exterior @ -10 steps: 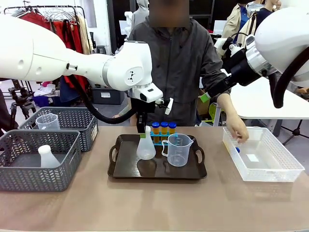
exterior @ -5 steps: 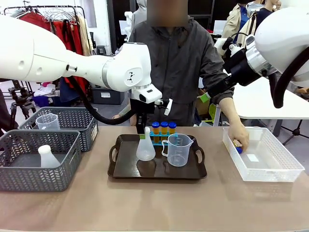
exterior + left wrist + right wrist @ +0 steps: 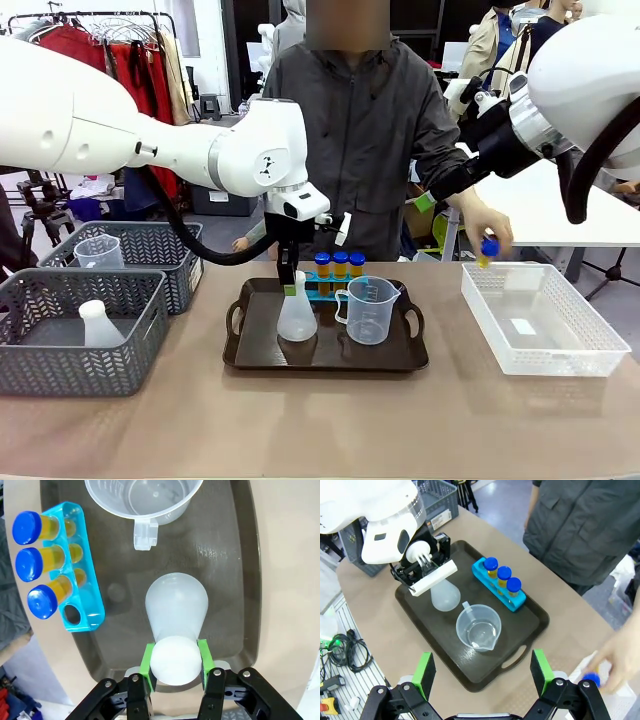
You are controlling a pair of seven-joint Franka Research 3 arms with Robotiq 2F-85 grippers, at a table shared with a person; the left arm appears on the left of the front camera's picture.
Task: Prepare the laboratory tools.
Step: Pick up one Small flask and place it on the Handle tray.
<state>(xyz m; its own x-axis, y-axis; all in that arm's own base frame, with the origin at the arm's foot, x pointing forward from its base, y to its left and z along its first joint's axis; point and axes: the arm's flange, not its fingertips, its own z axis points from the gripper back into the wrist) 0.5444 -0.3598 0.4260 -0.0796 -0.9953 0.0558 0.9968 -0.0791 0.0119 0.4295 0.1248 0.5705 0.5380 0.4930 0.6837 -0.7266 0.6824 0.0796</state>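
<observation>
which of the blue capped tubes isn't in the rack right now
The fourth tube, held in the person's hand above the white basket; the other three stand in the blue rack.

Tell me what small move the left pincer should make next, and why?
Probably open and lift straight up. The left pincer is shut on the neck of the flask, which seems to stand upright on the tray, apart from the beaker and the rack. Whether its base fully rests there, I cannot tell.

Bright even indoor light, soft shadows, tray (image 3: pixel 235 580) glare — person's hand (image 3: pixel 620 665) motion-blurred
</observation>
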